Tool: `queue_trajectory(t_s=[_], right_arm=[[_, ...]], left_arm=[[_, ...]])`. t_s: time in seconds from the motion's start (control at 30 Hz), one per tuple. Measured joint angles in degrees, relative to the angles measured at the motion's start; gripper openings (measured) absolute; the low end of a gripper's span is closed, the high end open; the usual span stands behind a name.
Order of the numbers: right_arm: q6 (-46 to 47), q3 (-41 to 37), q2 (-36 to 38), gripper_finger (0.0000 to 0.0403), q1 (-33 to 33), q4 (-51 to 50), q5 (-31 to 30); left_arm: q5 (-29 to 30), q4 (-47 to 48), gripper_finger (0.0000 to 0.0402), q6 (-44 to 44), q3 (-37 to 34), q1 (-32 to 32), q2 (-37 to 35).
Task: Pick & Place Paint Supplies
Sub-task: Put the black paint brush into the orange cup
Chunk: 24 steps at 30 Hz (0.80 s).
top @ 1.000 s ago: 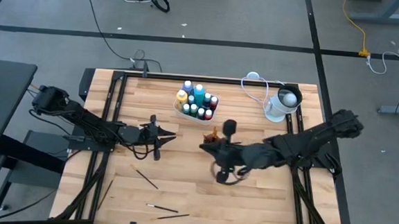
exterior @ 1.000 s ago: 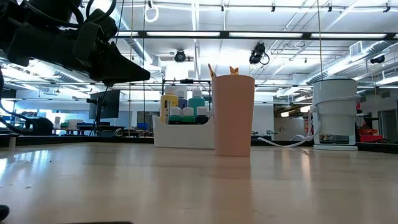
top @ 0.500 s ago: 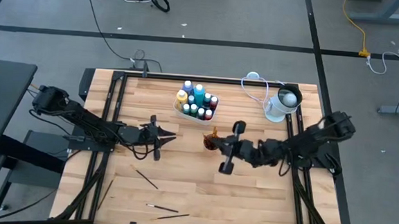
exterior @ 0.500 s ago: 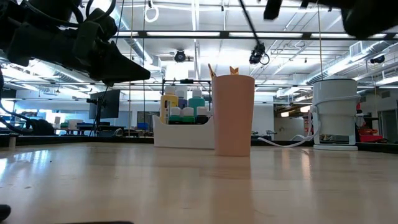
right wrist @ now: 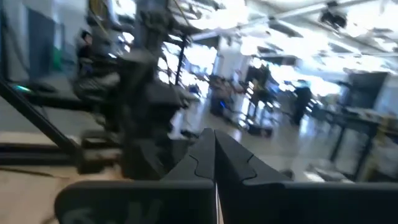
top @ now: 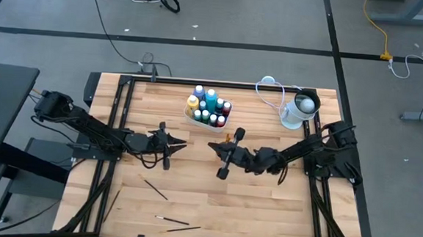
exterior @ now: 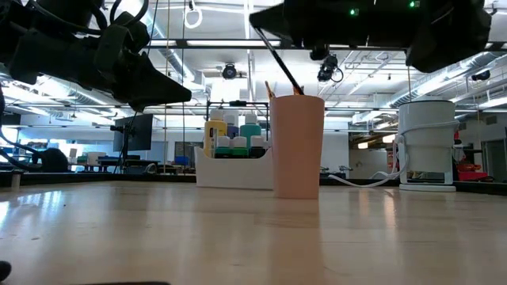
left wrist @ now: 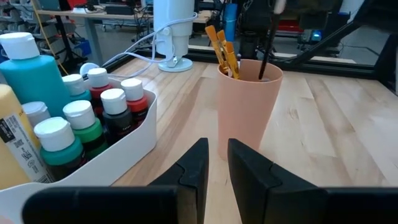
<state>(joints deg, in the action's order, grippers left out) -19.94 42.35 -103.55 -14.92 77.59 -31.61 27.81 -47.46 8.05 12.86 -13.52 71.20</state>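
Observation:
A pink cup [exterior: 297, 146] stands mid-table with orange-handled brushes [left wrist: 222, 46] sticking out of it. My right gripper [exterior: 255, 17] hangs above the cup's rim, shut on a thin dark brush [exterior: 281, 62] that slants down into the cup's mouth. A white tray [top: 208, 109] behind the cup holds white-capped bottles [left wrist: 81, 118]. My left gripper [left wrist: 215, 168] waits left of the cup, pointing at it, its fingers slightly apart with nothing between them. Four more dark brushes [top: 153, 188] lie on the table's near left. My right gripper pinches the dark brush near its upper end [exterior: 264, 36] between its two shut fingers. The fingers come in roughly level from the table's right and lie across the brush. The brush hangs slanted below them, with its lower end [left wrist: 263, 65] inside the cup.
A white-and-grey round container [top: 298, 111] with a pale cable [top: 272, 89] stands at the far right. Dark frame rails [top: 120, 113] run along the table's left, right and far sides. Bare wood lies in the near middle.
My right gripper has come down and gone toward the table's left until it hangs over the cup, turning as it went and staying shut. The brush it carries came down with it, and its lower end now sits in the cup's mouth.

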Motion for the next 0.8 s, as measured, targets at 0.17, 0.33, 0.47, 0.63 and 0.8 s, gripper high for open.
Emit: queue_trajectory(t_s=[0.17, 0.33, 0.47, 0.63, 0.8], right_arm=[[1.3, 0.0, 0.0, 0.0, -0.1, -5.9, -5.3], [1.4, 0.0, 0.1, 0.0004, -0.2, -7.9, -5.1], [1.1, 0.0, 0.1, 0.0024, -0.2, -8.0, -5.1], [1.3, 0.0, 0.1, 0.0058, -0.2, -8.0, -5.5], [1.3, 0.0, 0.1, 0.0097, -0.2, -6.3, -4.2]], left_arm=[[-0.6, 0.3, 0.0071, 0.0, 0.0, 0.0, 0.0], [-0.7, 0.3, 0.0071, 0.0, 0.0, 0.0, 0.0], [-0.7, 0.4, 0.0071, 0.1, 0.0, 0.0, 0.0], [-0.7, 0.4, 0.0071, 0.3, 0.0, 0.0, 0.0], [-3.1, 0.4, 0.0071, 0.3, 0.0, 0.0, 0.0]])
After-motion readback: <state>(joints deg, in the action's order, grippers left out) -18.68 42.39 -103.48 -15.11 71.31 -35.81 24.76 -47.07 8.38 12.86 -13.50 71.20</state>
